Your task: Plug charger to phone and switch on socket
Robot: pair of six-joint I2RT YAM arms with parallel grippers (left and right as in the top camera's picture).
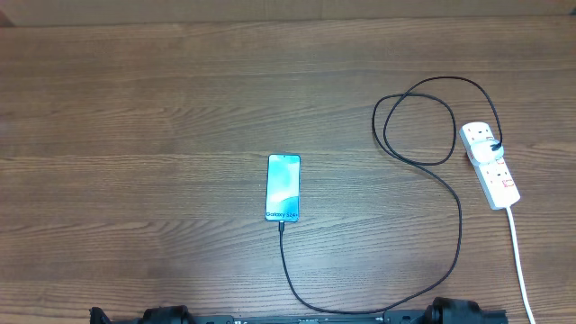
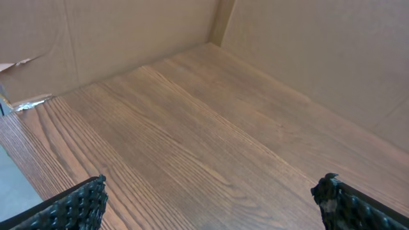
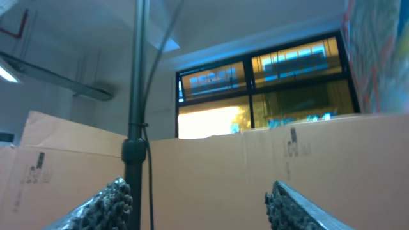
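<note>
Wooden table (image 1: 135, 135): one phone (image 1: 283, 187), one charger (image 1: 461, 229), one socket (image 1: 490, 166).

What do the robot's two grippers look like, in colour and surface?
The left gripper has black fingers covered with small raised studs. The right gripper has the same studded fingers, greyer in that light. No markings show. Overhead, only black arm bases appear.

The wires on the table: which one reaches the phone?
The thin black cable, which ends at the phone; the white lead only leaves the power strip.
</note>
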